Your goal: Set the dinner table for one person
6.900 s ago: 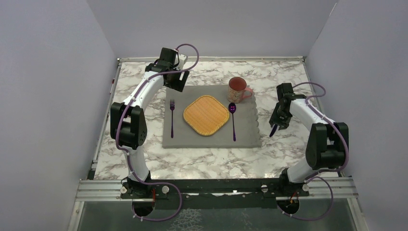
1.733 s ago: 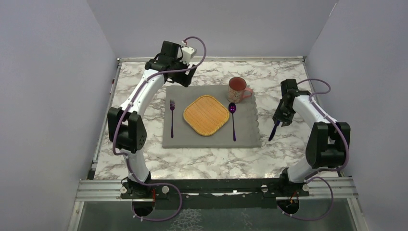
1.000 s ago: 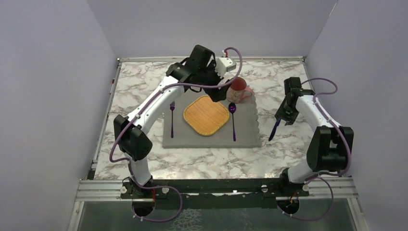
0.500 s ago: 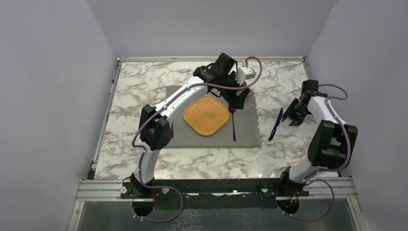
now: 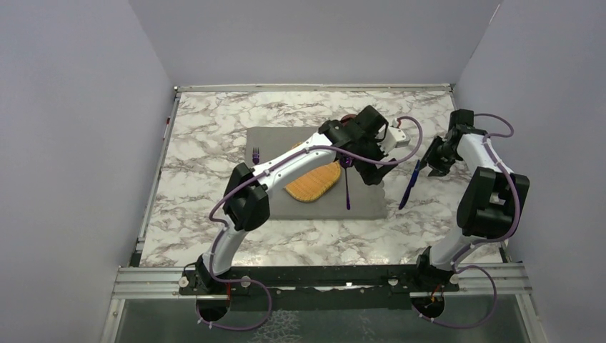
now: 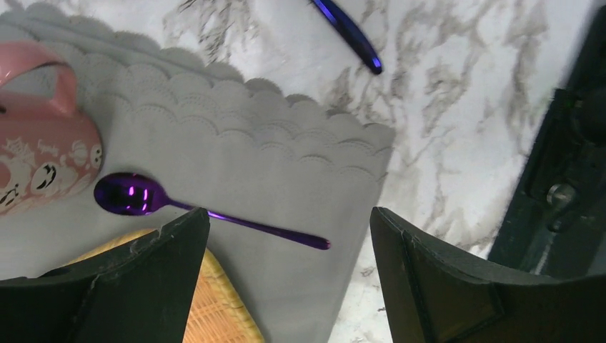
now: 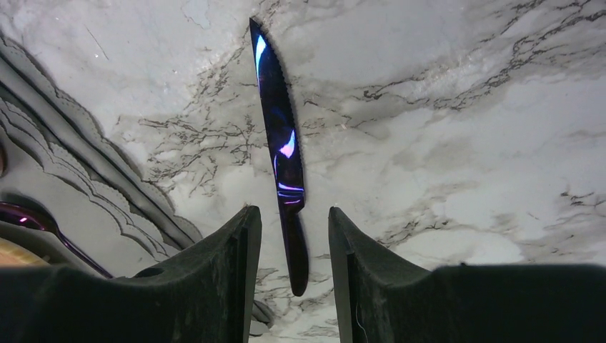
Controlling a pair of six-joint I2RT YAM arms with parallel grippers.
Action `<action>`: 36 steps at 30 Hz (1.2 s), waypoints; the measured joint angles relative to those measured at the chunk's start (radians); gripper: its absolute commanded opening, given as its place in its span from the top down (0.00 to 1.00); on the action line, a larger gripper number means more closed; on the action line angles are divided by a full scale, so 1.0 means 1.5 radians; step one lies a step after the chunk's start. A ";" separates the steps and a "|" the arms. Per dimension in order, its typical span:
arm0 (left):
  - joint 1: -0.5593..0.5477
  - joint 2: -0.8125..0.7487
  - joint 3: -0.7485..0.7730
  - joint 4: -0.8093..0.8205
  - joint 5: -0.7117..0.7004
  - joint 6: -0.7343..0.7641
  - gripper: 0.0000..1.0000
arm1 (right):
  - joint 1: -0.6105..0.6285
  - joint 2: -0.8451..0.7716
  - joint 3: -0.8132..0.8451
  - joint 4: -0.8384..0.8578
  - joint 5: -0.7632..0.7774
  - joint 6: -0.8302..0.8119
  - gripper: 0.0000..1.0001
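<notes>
Now the dinner table (image 5: 214, 143), marble-topped and spanning the workspace, carries a grey placemat (image 5: 321, 209) bearing fork (image 5: 255, 153), woven plate (image 5: 314, 182), spoon (image 6: 214, 216) and mug (image 6: 36, 157). The knife (image 7: 279, 143) has been let go and lies flat on bare marble just right of the placemat. The right gripper (image 7: 293, 211) stands parted by its blade, holding nothing. The left gripper (image 6: 286, 214), spread wide and empty, has swung across to hover over the spoon. The setting appears nearly complete, though the knife may need nudging closer.
</notes>
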 measured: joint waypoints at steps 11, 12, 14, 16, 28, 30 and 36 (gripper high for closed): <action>-0.031 0.092 0.013 0.005 -0.121 -0.037 0.15 | 0.000 0.028 0.007 0.013 -0.024 -0.021 0.57; -0.038 0.101 0.019 0.004 -0.123 -0.041 0.15 | 0.000 0.033 0.009 0.013 -0.029 -0.023 0.57; -0.048 0.114 0.033 0.005 -0.125 -0.047 0.15 | 0.000 0.046 0.016 0.013 -0.038 -0.027 0.57; -0.057 0.125 0.051 0.007 -0.126 -0.052 0.15 | 0.000 0.062 0.025 0.014 -0.044 -0.028 0.57; -0.072 0.128 0.074 0.018 -0.142 -0.060 0.15 | 0.000 0.109 0.045 0.008 -0.043 -0.033 0.58; -0.072 0.128 0.073 0.018 -0.145 -0.060 0.14 | 0.000 0.113 0.045 0.008 -0.040 -0.034 0.57; -0.072 0.128 0.073 0.018 -0.158 -0.058 0.14 | 0.000 0.136 0.052 0.009 -0.030 -0.039 0.58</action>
